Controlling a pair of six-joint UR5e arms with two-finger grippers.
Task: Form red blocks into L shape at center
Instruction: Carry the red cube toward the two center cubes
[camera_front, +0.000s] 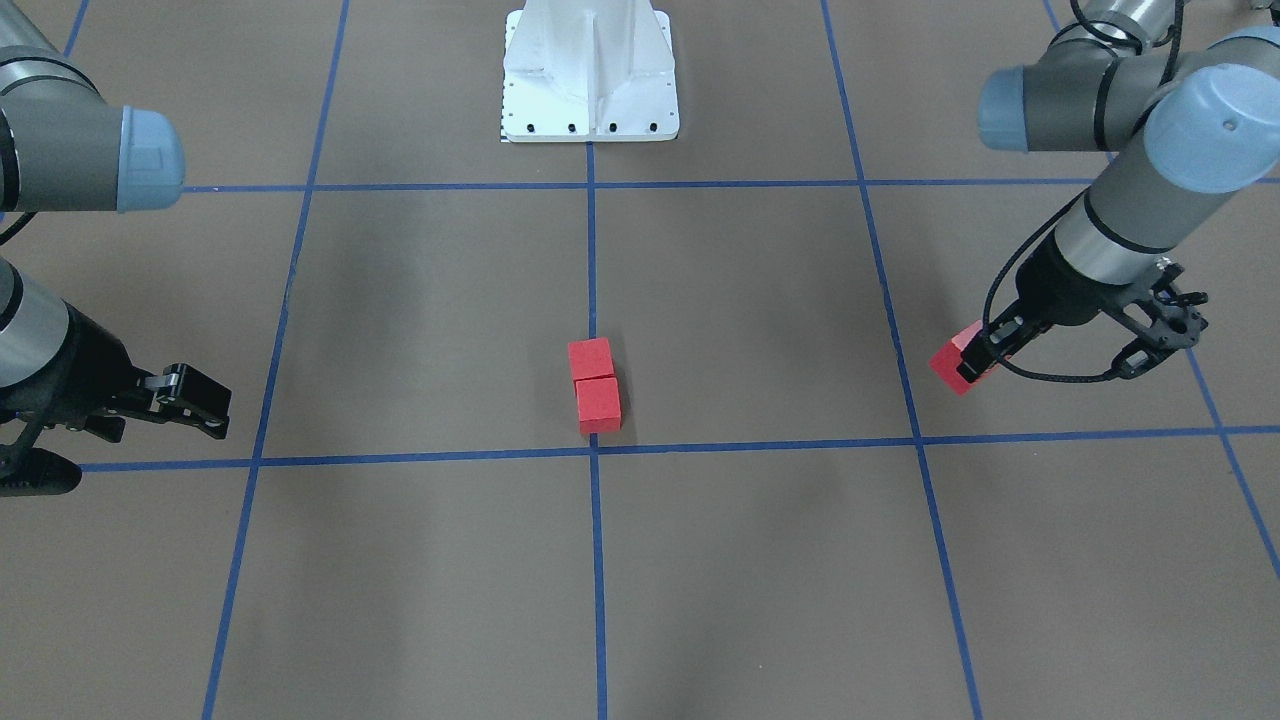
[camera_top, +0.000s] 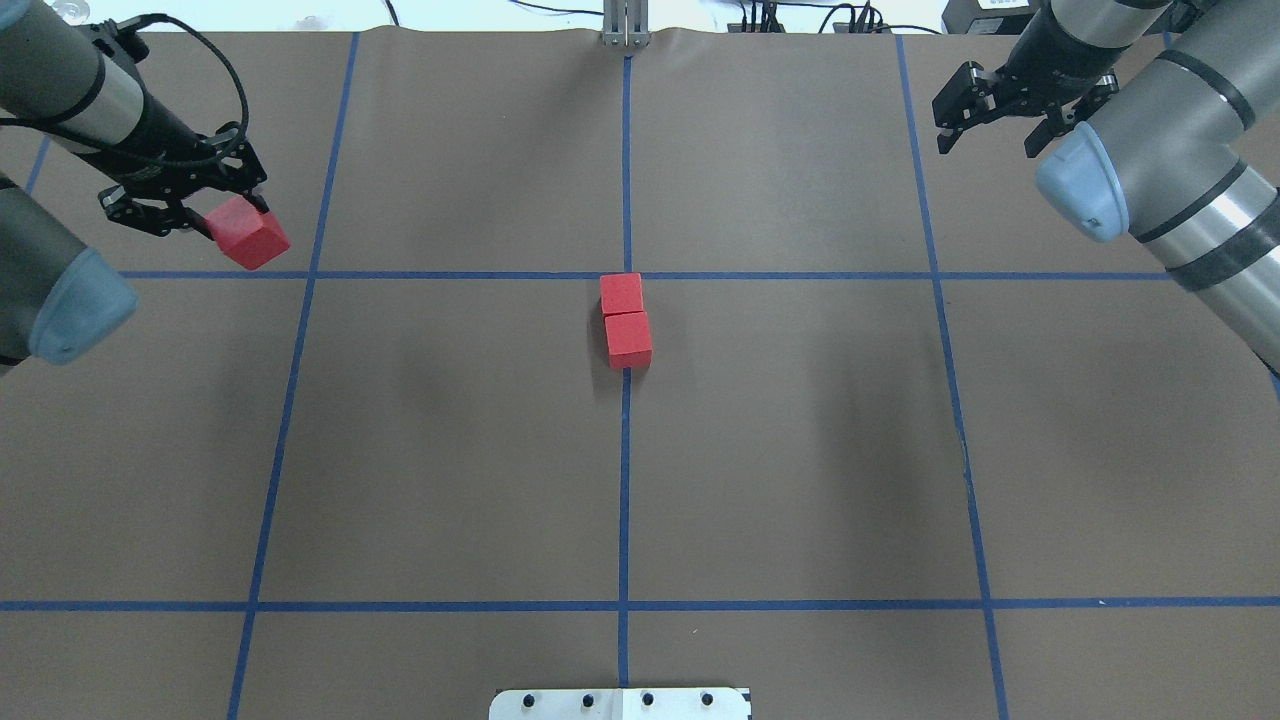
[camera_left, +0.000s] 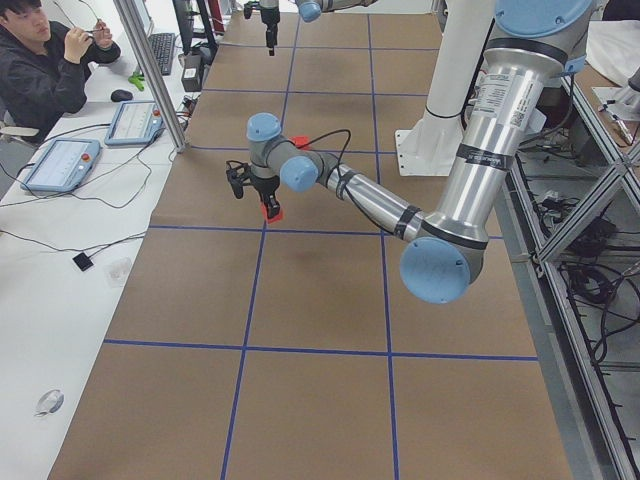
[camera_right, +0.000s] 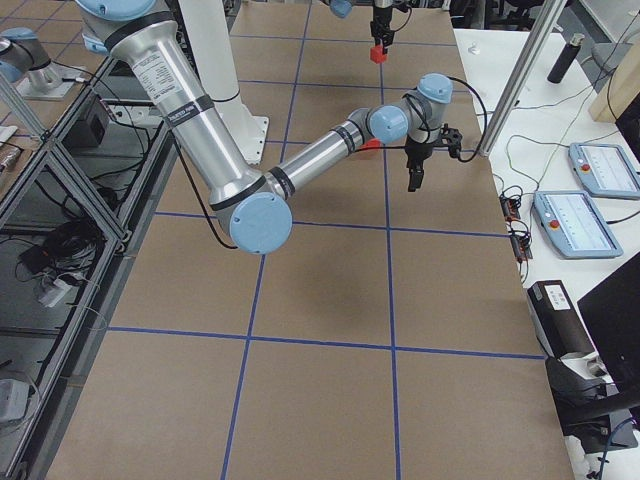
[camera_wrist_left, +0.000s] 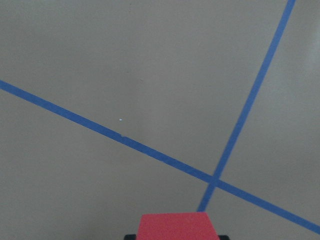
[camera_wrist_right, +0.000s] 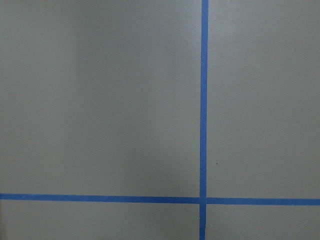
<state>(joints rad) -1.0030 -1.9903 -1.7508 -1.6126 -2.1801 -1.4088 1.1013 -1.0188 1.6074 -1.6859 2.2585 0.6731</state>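
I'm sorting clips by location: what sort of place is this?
Probably a robotics lab: a left arm and right arm over a tape-gridded mat, and a person at a desk with teach pendants.

plain matte red, unpatterned, on the two middle blocks (camera_top: 628, 342) and on the third block (camera_top: 248, 232). flat brown floor (camera_top: 450, 450), gridded with thin blue tape lines (camera_top: 624, 480). white on the robot base (camera_front: 590, 70), dotted with small black holes along its edge. black on the left gripper (camera_top: 235, 218) and right gripper (camera_top: 988, 128); black-banded silver-grey arms (camera_top: 1190, 110) with pale blue caps (camera_top: 1078, 185).
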